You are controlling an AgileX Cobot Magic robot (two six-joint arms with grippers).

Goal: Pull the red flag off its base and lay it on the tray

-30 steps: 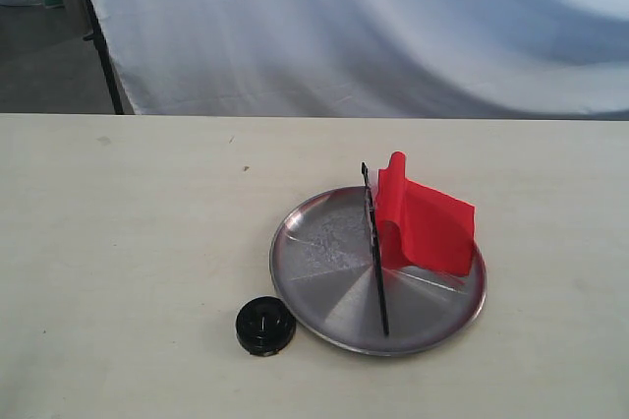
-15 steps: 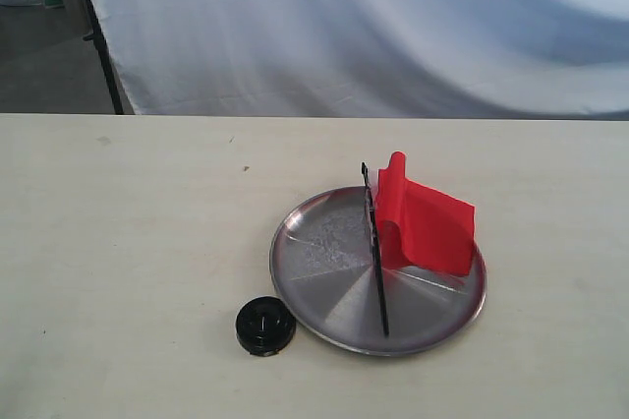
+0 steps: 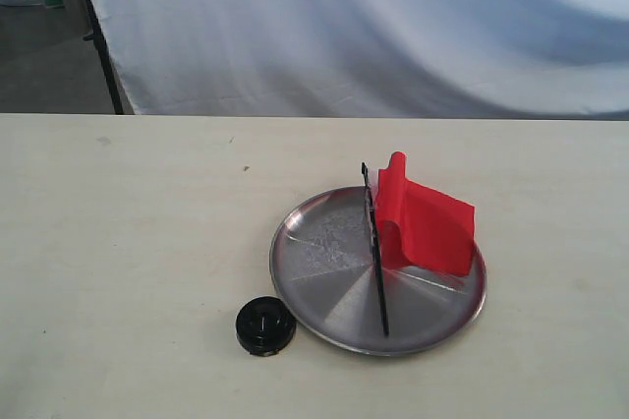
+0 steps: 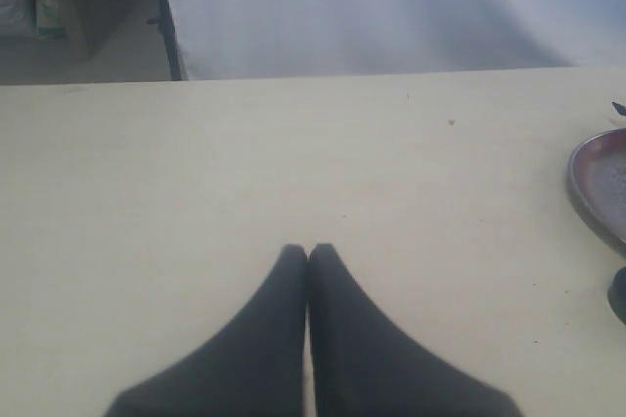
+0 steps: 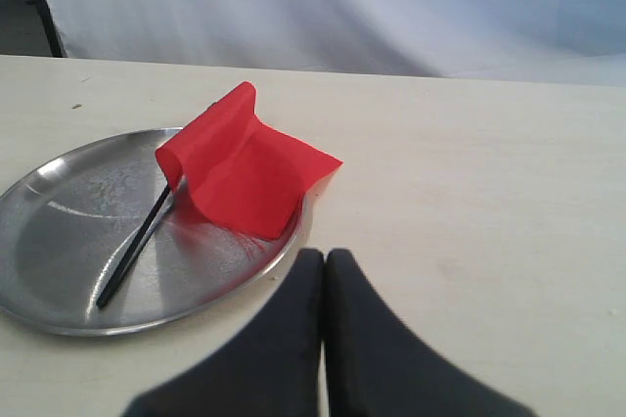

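Observation:
The red flag (image 3: 425, 222) lies on the silver tray (image 3: 324, 286), its black pole stretched across the dish and the cloth bunched up at the right. The right wrist view shows the same flag (image 5: 240, 164) on the tray (image 5: 59, 241). The black round base (image 3: 264, 326) sits on the table just off the tray's front left rim, with nothing in it. Neither arm appears in the exterior view. My left gripper (image 4: 308, 253) is shut over bare table, holding nothing, with the tray's rim (image 4: 587, 192) at the picture's edge. My right gripper (image 5: 324, 257) is shut, holding nothing, beside the tray's rim.
The pale tabletop (image 3: 128, 242) extends wide to the left of the tray. A white cloth backdrop (image 3: 373, 26) hangs behind the far table edge, with a dark stand leg (image 3: 103, 55) at the back left.

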